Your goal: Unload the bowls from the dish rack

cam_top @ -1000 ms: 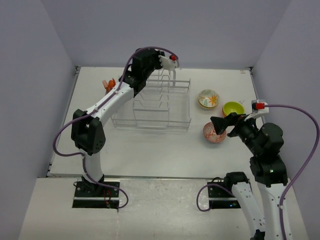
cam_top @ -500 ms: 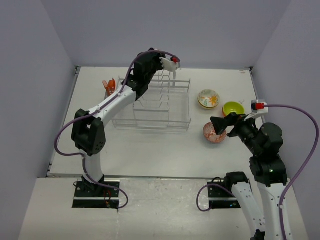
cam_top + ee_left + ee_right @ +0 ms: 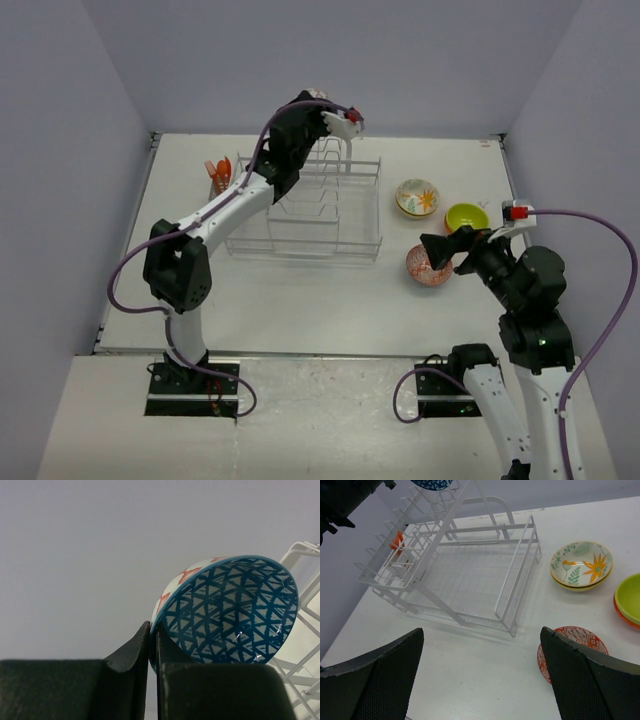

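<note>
Above white table [image 3: 300, 300], left claw [image 3: 152, 635] pinches blue bowl [image 3: 235, 615] by rim; right claw [image 3: 481, 640] gapes.

No legible text, label or number anywhere (only decorative patterns)

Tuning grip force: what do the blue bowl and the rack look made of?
Blue bowl: likely glazed ceramic, glossy; small bright glints on the painted lattice inside, thin hard rim in the left hand. Melamine not excluded. Dish rack: seems coated metal wire, smooth white; thin straight rods, even colour.
</note>
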Action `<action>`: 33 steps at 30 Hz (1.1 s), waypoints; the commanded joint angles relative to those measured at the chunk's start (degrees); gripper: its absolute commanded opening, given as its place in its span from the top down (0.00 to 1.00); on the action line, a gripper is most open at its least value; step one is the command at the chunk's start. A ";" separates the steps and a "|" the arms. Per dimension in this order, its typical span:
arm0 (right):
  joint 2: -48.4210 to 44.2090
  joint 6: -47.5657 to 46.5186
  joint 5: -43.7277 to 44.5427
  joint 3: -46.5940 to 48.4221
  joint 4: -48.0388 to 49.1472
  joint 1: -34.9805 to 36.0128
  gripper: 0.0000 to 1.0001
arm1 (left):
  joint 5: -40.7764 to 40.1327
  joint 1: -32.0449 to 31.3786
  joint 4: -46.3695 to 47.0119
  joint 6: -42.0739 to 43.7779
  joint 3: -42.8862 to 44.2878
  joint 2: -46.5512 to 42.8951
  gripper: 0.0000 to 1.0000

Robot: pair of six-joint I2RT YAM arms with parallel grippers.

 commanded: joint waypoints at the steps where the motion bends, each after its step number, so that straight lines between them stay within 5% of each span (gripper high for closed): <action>1: -0.68 -0.76 -0.83 -0.47 2.73 0.26 0.01 | -0.15 -0.95 8.73 1.03 1.09 -4.60 1.00; 11: -0.24 -0.41 0.05 -0.65 3.08 0.17 0.01 | -5.95 -1.83 15.15 -1.60 1.18 -6.09 1.00; 17: 0.46 0.38 -0.21 -0.91 4.22 0.08 0.01 | -9.29 -3.50 10.60 -12.30 4.16 -10.13 1.00; 26: 12.57 8.82 -11.63 9.26 11.15 1.48 0.02 | -6.22 -5.96 -18.92 -54.97 15.94 -21.54 1.00; 29: 17.32 9.62 -8.14 16.54 10.65 6.74 0.04 | -6.13 -5.96 -26.49 -66.93 15.51 -25.24 1.00; 33: 24.43 5.76 7.19 30.61 3.54 16.84 0.08 | -5.52 -5.97 -36.84 -80.41 15.68 -27.54 1.00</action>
